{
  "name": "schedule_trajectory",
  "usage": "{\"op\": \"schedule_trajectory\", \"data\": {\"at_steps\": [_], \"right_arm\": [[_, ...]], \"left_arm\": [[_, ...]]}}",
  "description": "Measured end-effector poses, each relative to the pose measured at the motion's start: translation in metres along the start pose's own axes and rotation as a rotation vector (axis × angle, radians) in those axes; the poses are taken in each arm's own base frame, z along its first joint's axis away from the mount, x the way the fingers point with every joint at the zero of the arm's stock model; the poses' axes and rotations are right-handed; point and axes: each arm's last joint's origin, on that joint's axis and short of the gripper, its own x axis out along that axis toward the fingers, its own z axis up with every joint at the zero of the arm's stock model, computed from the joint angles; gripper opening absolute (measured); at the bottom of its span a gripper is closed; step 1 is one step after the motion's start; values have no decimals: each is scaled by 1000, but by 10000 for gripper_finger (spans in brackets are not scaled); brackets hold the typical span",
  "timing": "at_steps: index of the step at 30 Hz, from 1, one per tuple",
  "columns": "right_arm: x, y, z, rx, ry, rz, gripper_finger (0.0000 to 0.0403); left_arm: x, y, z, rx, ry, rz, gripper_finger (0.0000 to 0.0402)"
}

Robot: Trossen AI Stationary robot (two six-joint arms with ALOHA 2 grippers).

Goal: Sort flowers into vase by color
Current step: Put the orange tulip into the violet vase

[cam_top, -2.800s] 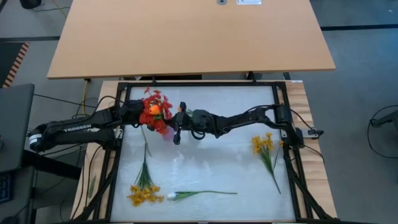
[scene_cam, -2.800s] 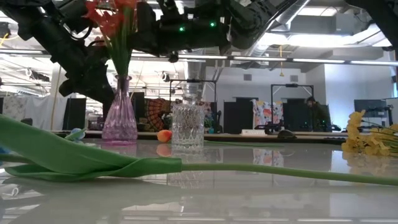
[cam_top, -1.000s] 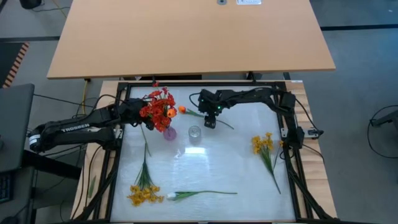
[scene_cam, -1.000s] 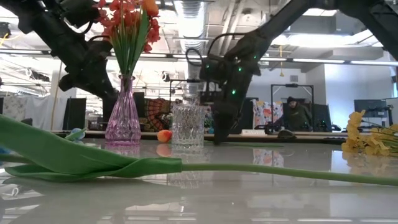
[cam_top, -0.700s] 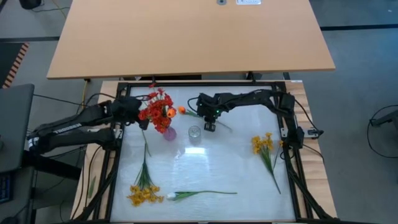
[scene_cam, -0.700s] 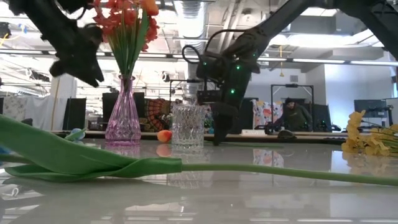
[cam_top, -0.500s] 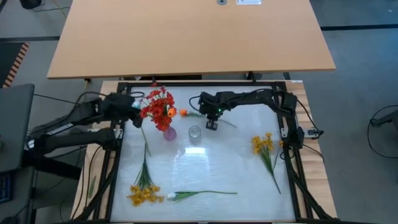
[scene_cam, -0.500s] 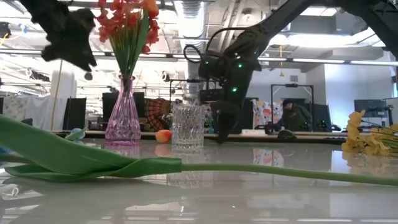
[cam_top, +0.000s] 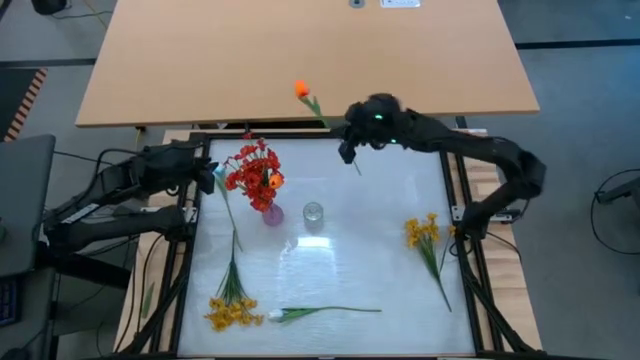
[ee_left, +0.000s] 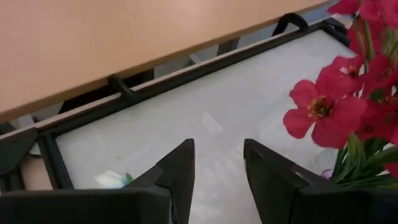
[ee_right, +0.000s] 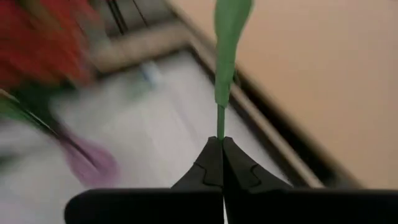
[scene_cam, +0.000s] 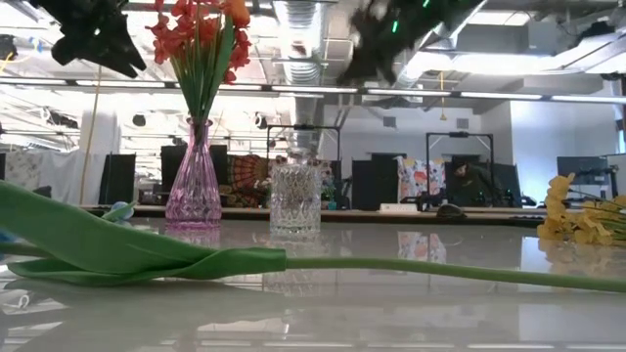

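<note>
My right gripper [cam_top: 347, 152] is raised high above the table's far side and is shut on an orange-red tulip. Its bud [cam_top: 301, 90] points up toward the far left. My left gripper [cam_top: 207, 176] is open and empty at the table's left, beside the red-pink sprays [cam_top: 250, 172]. These stand with an orange tulip in the purple vase [scene_cam: 189, 186]. A clear glass vase [cam_top: 313, 213] stands empty next to the purple one. Two yellow bunches [cam_top: 425, 232] [cam_top: 228, 312] and the white tulip [cam_top: 278, 316] lie on the table. My right gripper pinches the tulip's green stem [ee_right: 220, 126] between its two fingertips, on the stem's lower part. A short tail of stem [cam_top: 357, 170] sticks out past the fingers. The tulip is lifted clear of the table and tilted, bud end highest.
A black frame [cam_top: 320, 134] rims the white work surface. A wooden table [cam_top: 300, 50] stands beyond its far edge. In the low view the white tulip's broad green leaf [scene_cam: 127, 244] lies across the foreground. There is open surface in the middle, between the vases and the lying flowers.
My right gripper has risen from the table beside the clear vase, carrying the orange tulip, which lay there and now hangs clear and tilted. It has also gone toward the far edge. My left gripper has drawn back from the purple vase toward the table's left edge.
</note>
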Motion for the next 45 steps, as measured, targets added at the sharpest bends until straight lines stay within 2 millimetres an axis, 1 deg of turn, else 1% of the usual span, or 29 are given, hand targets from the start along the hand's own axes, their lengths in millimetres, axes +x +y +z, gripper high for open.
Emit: {"op": "schedule_trajectory", "data": {"at_steps": [3, 6, 8, 9, 11, 13, 14, 18, 21, 23, 25, 31, 34, 37, 39, 45], "right_arm": [[-26, 28, 12, -28, -205, 143, 15], [-48, 65, 15, -125, -434, 346, 15], [-56, 90, 12, -170, -568, 441, 15], [-57, 100, 8, -175, -608, 468, 15], [-46, 120, -3, -176, -629, 511, 15], [-30, 135, -14, -188, -618, 541, 15], [-22, 141, -19, -204, -630, 546, 15], [1, 165, -31, -287, -732, 534, 15], [22, 181, -44, -305, -745, 490, 15], [36, 191, -53, -322, -740, 456, 15], [50, 200, -55, -356, -765, 405, 15], [93, 229, -64, -573, -801, 238, 15], [103, 236, -63, -614, -830, 157, 15], [111, 236, -61, -635, -875, 87, 15], [116, 235, -61, -663, -879, 41, 15], [119, 228, -59, -713, -861, 5, 15]], "left_arm": [[9, 0, -10, 7, 52, -9, 125], [22, 0, -23, -31, 102, 2, 125], [32, 1, -33, -62, 126, 5, 125], [37, 0, -37, -85, 128, 5, 125], [48, 0, -45, -142, 115, -1, 125], [59, -2, -52, -170, 105, -36, 125], [64, -4, -55, -175, 102, -58, 125], [81, -7, -68, -183, 125, -123, 125], [88, -7, -74, -174, 159, -112, 125], [91, -8, -75, -166, 173, -98, 125], [94, -9, -75, -163, 179, -93, 125], [108, -13, -79, -91, 245, -88, 125], [114, -15, -81, -82, 278, -69, 125], [120, -16, -83, -73, 300, -57, 125], [122, -16, -85, -51, 317, -50, 125], [126, -17, -88, -22, 352, -53, 125]]}}
